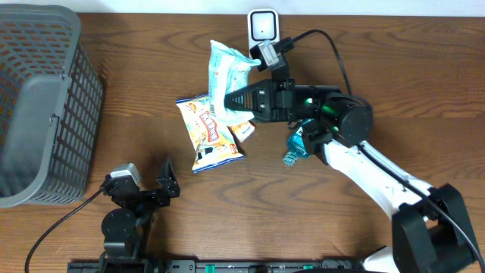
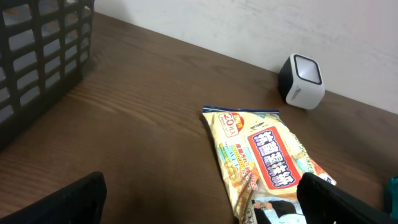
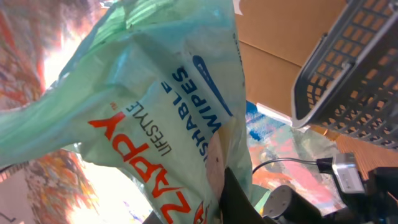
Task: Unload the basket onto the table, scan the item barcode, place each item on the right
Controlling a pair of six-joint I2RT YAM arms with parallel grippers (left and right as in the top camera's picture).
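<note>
Wipes pack [image 3: 155,124] fills the right wrist view, pale green with its printed face toward that camera; no barcode shows on the side that can be seen. From overhead, the brown worktop [image 1: 394,91] carries a grey mesh basket [image 1: 76,114] at its left edge. The right arm reaches across the middle with the right pincer [image 1: 231,100] clamped on the pack's lower part, jaws nearly together. The pack hangs clear of the worktop, just beside the small white scanner [image 1: 263,25] at the far edge, below and to the left of its window.

An orange snack bag [image 1: 212,135] lies flat under the raised pack, and a small teal packet [image 1: 295,149] sits by the right arm. The left pincer [image 2: 200,186] rests near the front edge with its jaws spread wide and nothing between them.

By my reading the pick-up is done and the presenting is under way. Whether the code faces the window cannot be told, so the scan itself looks not yet done.
</note>
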